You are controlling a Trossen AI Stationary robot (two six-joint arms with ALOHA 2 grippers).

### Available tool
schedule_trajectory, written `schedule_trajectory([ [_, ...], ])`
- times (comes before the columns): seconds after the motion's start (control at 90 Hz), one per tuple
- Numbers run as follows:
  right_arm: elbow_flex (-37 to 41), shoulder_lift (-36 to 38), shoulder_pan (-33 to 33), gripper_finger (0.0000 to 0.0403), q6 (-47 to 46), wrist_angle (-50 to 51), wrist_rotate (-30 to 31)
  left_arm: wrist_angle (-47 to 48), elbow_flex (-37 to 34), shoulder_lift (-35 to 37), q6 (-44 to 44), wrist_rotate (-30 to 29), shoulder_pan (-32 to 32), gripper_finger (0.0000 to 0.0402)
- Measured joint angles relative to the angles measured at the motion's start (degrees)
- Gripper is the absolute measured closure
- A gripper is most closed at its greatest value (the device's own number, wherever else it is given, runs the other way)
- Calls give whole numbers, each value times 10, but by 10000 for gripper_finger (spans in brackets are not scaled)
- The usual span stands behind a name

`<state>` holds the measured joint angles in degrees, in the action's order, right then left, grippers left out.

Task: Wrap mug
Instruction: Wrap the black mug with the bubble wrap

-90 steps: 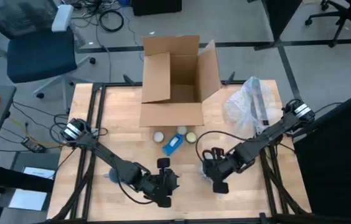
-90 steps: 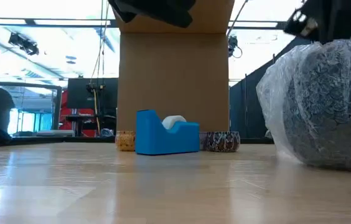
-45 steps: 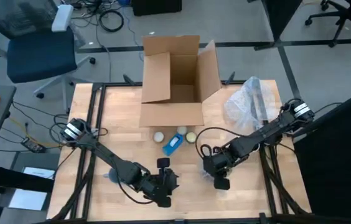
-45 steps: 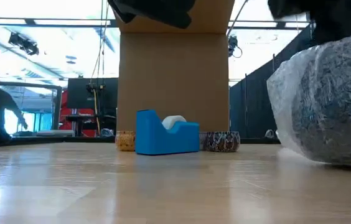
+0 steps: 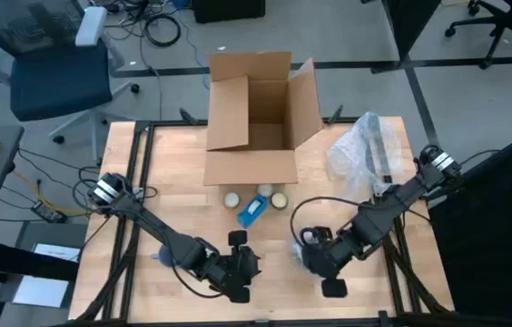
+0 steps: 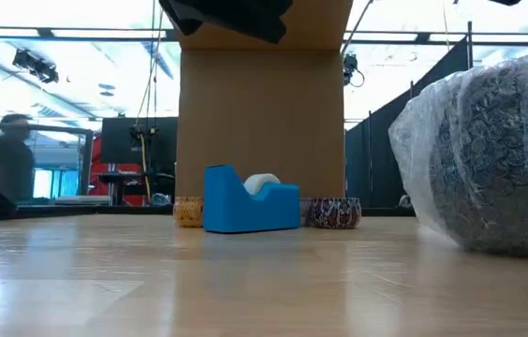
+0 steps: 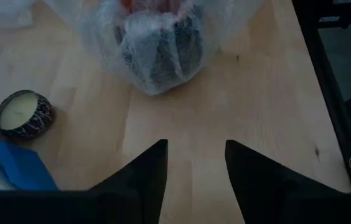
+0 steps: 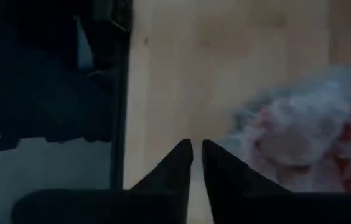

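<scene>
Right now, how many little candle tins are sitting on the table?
3. One candle tin sits left of the blue tape dispenser, the other two candle tins behind it and to its right, all before the cardboard box. More could be hidden inside.

pale smooth wood table (image 5: 147, 182); matt brown cardboard box (image 5: 251, 118); mug (image 6: 489, 159) in clear crinkled plastic wrap
</scene>
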<state>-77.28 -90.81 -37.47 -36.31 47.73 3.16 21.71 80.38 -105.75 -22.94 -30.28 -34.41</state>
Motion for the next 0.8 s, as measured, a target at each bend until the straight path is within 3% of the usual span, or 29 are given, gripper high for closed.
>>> schedule_trajectory([
  [0.256,3,-73,17,240,20,-5,15,-1,0,0,0,0,0,255],
  [0.456,6,-143,45,175,34,30,15,0,0,0,0,0,0,255],
  [0.6,5,-155,54,154,30,65,-10,1,0,0,1,0,-1,255],
  [0.8,-6,-132,50,154,23,84,-5,1,0,0,0,0,-1,255],
])
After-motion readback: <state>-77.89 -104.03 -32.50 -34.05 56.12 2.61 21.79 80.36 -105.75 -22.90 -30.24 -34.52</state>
